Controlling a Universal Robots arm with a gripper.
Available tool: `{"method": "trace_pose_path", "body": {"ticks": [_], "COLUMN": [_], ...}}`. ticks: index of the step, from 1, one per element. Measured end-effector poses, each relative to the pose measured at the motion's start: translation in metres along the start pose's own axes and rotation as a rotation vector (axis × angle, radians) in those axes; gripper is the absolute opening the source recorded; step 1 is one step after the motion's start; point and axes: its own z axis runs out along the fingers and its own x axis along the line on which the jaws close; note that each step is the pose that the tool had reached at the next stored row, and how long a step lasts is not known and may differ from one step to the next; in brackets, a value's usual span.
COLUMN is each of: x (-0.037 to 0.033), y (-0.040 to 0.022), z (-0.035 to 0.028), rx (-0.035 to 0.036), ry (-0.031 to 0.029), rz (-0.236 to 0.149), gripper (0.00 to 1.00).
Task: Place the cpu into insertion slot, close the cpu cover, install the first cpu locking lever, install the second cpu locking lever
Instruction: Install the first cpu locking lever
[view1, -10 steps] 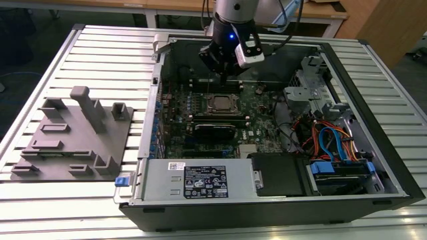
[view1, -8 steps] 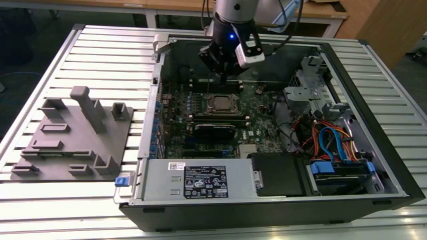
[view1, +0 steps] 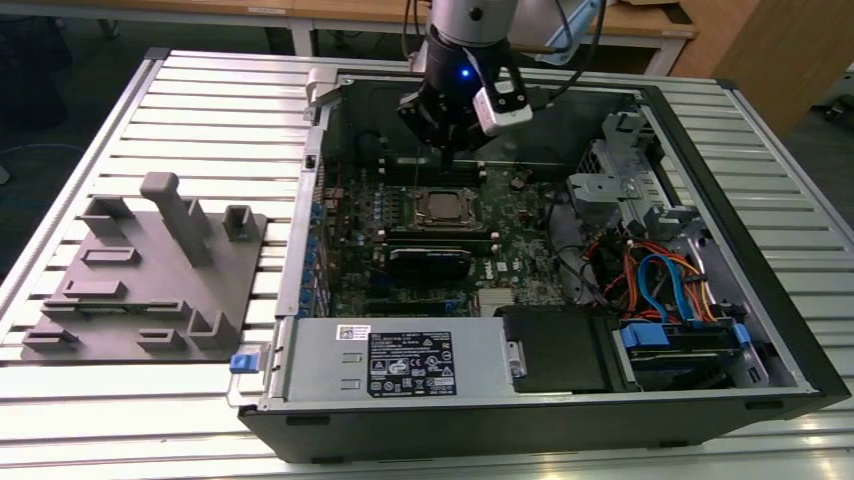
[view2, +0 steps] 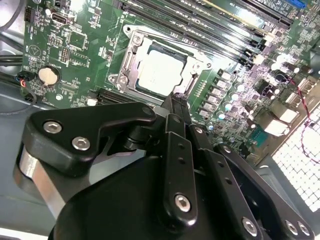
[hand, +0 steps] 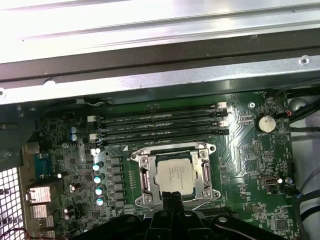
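Observation:
The cpu (hand: 174, 173), a silvery square chip, lies flat in the insertion slot (hand: 136, 152) on the green motherboard. The cpu cover (hand: 145, 176), a thin metal frame, lies down around the chip's top. In the second wrist view the cpu (view2: 160, 75) and the cpu cover (view2: 126, 67) look the same. My gripper (hand: 172, 199) hovers just beside the socket's edge, fingers together and holding nothing. In the exterior view the gripper (view1: 447, 158) hangs above the board a little behind the cpu (view1: 438, 207).
Long black memory slots (hand: 160, 125) run beside the socket. A black card (view1: 430, 262) lies in front of it. The case walls (view1: 310, 200), a power supply (view1: 400, 365) and coloured cables (view1: 654, 280) surround the board. A grey fixture tray (view1: 147, 280) sits on the exterior view's left.

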Motion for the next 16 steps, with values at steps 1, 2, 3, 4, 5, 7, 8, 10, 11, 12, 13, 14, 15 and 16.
{"method": "trace_pose_path", "body": {"ticks": [1, 2, 3, 4, 5, 7, 8, 10, 11, 12, 13, 14, 15, 16], "x": [0.0, 0.0, 0.0, 0.0, 0.0, 0.0, 0.0, 0.0, 0.0, 0.0, 0.0, 0.0, 0.0, 0.0], "y": [0.0, 0.0, 0.0, 0.0, 0.0, 0.0, 0.0, 0.0, 0.0, 0.0, 0.0, 0.0, 0.0, 0.0], "z": [0.0, 0.0, 0.0, 0.0, 0.0, 0.0, 0.0, 0.0, 0.0, 0.0, 0.0, 0.0, 0.0, 0.0], "rx": [0.0001, 0.0002, 0.0003, 0.0004, 0.0004, 0.0006, 0.0007, 0.0009, 0.001, 0.0011, 0.0012, 0.0013, 0.0014, 0.0015], "ry": [0.0, 0.0, 0.0, 0.0, 0.0001, 0.0, 0.0, 0.0001, 0.0001, 0.0002, 0.0001, 0.0001, 0.0002, 0.0002], "rz": [-0.005, -0.011, -0.016, -0.021, -0.026, -0.036, -0.042, -0.052, -0.058, -0.063, -0.068, -0.073, -0.079, -0.084], "gripper": [0.1, 0.1, 0.1, 0.1, 0.1, 0.1, 0.1, 0.1, 0.1, 0.1, 0.1, 0.1, 0.1, 0.1]}}
